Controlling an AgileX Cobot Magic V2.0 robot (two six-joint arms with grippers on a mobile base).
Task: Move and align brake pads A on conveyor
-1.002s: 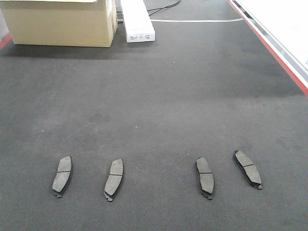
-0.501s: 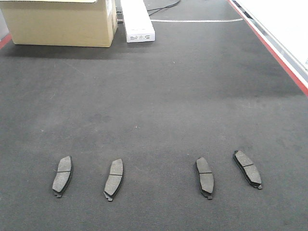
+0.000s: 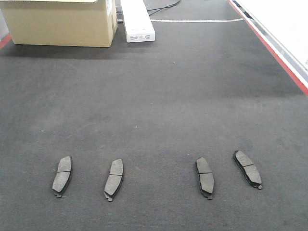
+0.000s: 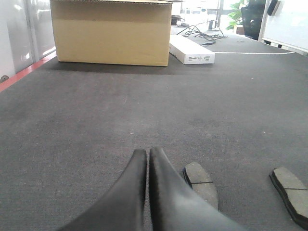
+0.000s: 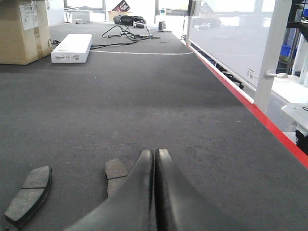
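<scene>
A dark belt (image 3: 159, 96) with a red rail (image 3: 269, 48) is stretching away towards a cardboard box (image 3: 60, 21) and a white box (image 3: 137, 20) at its far end. Four pads are lying flat in a loose row near its front edge, well apart, at (image 3: 62, 175), (image 3: 114, 179), (image 3: 205, 177) and (image 3: 248, 169), the outer ones tilting slightly. Both wrist cameras are showing clenched claws gripping nothing: the left gripper (image 4: 147, 156) is hovering beside a pad (image 4: 202, 183), the right gripper (image 5: 155, 156) beside another (image 5: 116, 174).

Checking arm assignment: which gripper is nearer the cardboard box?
Left. The left gripper faces the cardboard box straight ahead; the right gripper has it far off to its left.
</scene>
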